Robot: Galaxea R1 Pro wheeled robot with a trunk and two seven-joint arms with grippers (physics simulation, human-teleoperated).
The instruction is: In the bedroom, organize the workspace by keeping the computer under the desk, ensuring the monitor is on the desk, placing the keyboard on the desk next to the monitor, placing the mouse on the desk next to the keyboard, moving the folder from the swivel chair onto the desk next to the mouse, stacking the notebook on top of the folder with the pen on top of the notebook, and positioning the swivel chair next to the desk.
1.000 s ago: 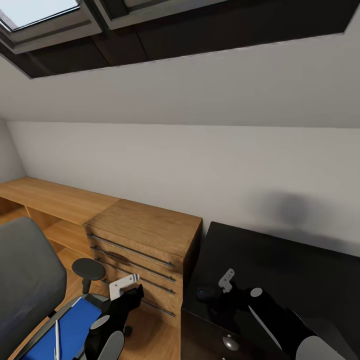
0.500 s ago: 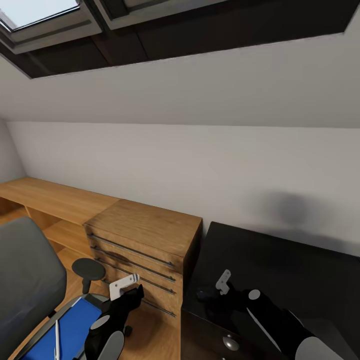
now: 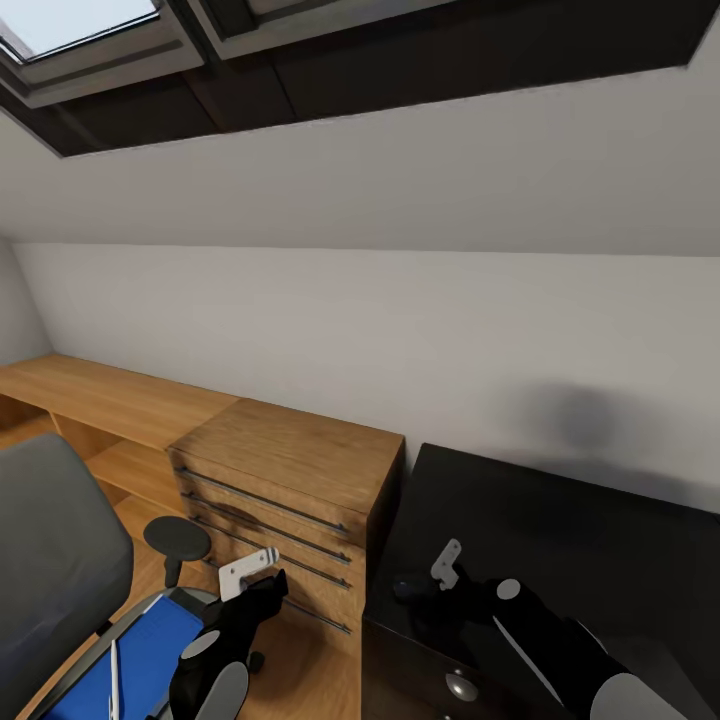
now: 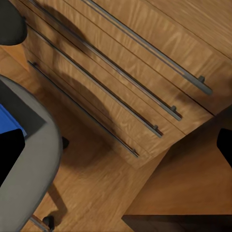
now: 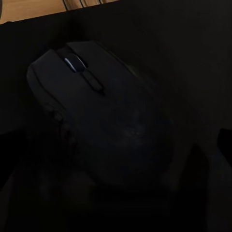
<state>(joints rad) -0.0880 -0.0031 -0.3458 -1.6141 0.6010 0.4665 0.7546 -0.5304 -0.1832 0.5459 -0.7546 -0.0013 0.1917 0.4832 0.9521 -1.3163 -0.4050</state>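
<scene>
Where the black-topped desk (image 3: 560,520) meets the light wooden drawer chest (image 3: 290,480) with its long metal bar handles, the right gripper (image 3: 425,580) reaches low over the desk's near left corner, right at the small dark, nearly black oval mouse (image 5: 104,121). In the right wrist view the mouse lies on the black top directly under the camera, scroll wheel visible, but the fingertips barely show, so whether the jaws are parted or closed on it I cannot tell. The left gripper (image 3: 255,585) hangs beside the chest's drawer fronts, above the wooden floor (image 4: 96,193), holding nothing; its opening I cannot judge. To its left stands the grey swivel chair (image 3: 50,570) with a dark round armrest, the bright blue flat folder (image 3: 140,655) on its seat and the thin white pen (image 3: 114,680) lying on the folder.
</scene>
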